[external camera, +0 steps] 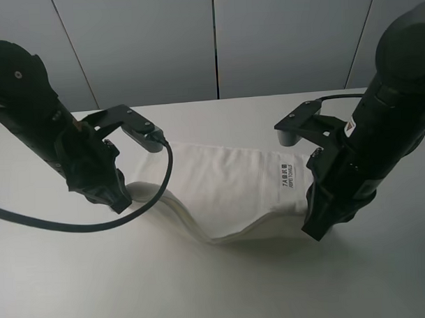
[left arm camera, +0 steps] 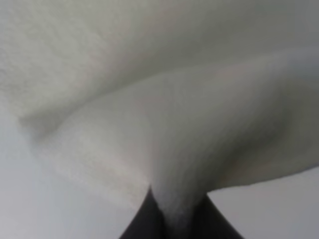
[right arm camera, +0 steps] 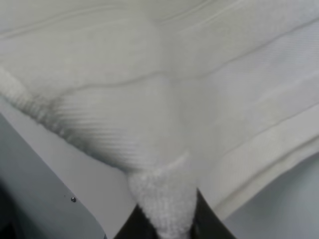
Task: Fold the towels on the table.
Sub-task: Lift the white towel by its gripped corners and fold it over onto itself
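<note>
The off-white towel [external camera: 224, 183] lies on the white table [external camera: 224, 284] between my two arms, its near edge lifted and sagging in the middle. Its grey-printed label [external camera: 285, 177] faces up near the right end. My left gripper [external camera: 120, 201] is shut on the towel's near left corner; the left wrist view shows cloth [left arm camera: 164, 129] pinched between dark fingertips [left arm camera: 144, 224]. My right gripper [external camera: 314, 231] is shut on the near right corner; the right wrist view shows the terry corner [right arm camera: 164, 204] and woven band [right arm camera: 259, 99] bunched in the jaws.
A black cable [external camera: 82, 225] loops from the left arm across the table in front of the towel's left end. Grey wall panels [external camera: 215, 40] stand behind the table's far edge. A rounded grey part with a screw shows in the right wrist view.
</note>
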